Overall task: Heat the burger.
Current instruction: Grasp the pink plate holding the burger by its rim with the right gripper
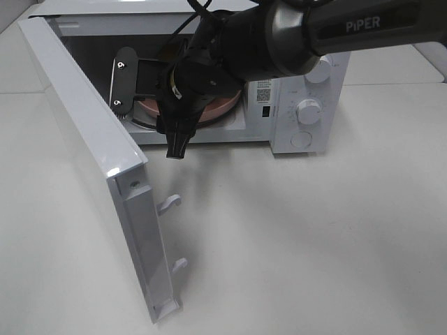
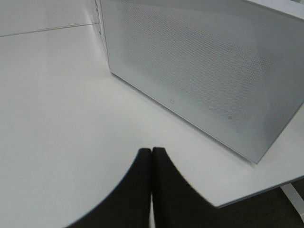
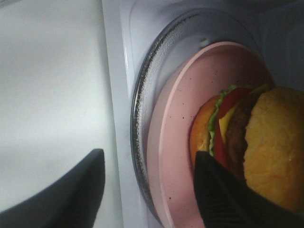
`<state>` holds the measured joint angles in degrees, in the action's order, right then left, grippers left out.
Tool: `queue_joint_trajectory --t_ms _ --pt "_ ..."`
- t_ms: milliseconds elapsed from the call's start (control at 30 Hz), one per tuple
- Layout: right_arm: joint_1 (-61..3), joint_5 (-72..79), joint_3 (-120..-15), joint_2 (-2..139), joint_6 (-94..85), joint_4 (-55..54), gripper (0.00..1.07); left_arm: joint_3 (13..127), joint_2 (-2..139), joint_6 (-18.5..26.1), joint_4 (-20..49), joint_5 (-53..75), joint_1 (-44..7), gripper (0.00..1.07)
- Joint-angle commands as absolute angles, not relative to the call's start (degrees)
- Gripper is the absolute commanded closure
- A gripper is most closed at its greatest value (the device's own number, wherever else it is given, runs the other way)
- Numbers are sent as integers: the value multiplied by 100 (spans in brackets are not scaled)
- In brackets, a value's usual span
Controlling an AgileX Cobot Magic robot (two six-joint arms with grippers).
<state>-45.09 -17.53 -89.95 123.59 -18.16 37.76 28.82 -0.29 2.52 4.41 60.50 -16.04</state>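
Note:
The burger point(image 3: 270, 142), with a golden-brown bun, dark patty, red tomato, yellow cheese and green lettuce, sits on a pink plate point(image 3: 185, 109) inside the open microwave point(image 1: 293, 84). In the exterior high view the right arm hides the burger; only the plate's edge point(image 1: 220, 108) shows. My right gripper point(image 3: 147, 190) is open at the microwave's opening. One finger point(image 3: 223, 199) is over the plate right beside the burger; the other point(image 3: 71, 190) is outside, over the table. It holds nothing. My left gripper point(image 2: 152, 190) is shut and empty, high over the table near the door's outer face.
The microwave door point(image 1: 91, 139) stands swung wide open toward the front left, its latch hooks point(image 1: 170, 203) sticking out. The plate rests on the glass turntable point(image 3: 142, 95). The control panel with knobs point(image 1: 307, 110) is on the right. White table point(image 1: 314, 244) all around.

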Motion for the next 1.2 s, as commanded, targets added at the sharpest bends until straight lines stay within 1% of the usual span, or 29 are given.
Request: queue_joint_trajectory --t_ms 33,400,700,1067,1167,1200 --pt "-4515 -1644 -9041 12399 -1742 3845 52 2865 -149 269 481 5959 -1610 106" --pt "-4446 -1822 -9637 12926 -1547 3862 52 2865 -149 269 481 5959 -1610 106" --pt "-4177 -1684 -9694 13092 -1261 3822 52 2865 -149 269 481 5959 -1610 106" --pt "-4108 -1518 -9700 13430 -1278 3839 52 2865 -149 269 481 5959 -1610 106" --pt "-4011 -1490 -9700 13465 -1261 3827 53 2865 -149 269 481 5959 -1610 106" --pt "-3982 -1467 -9700 13470 -1249 3827 54 2865 -149 269 481 5959 -1610 106"
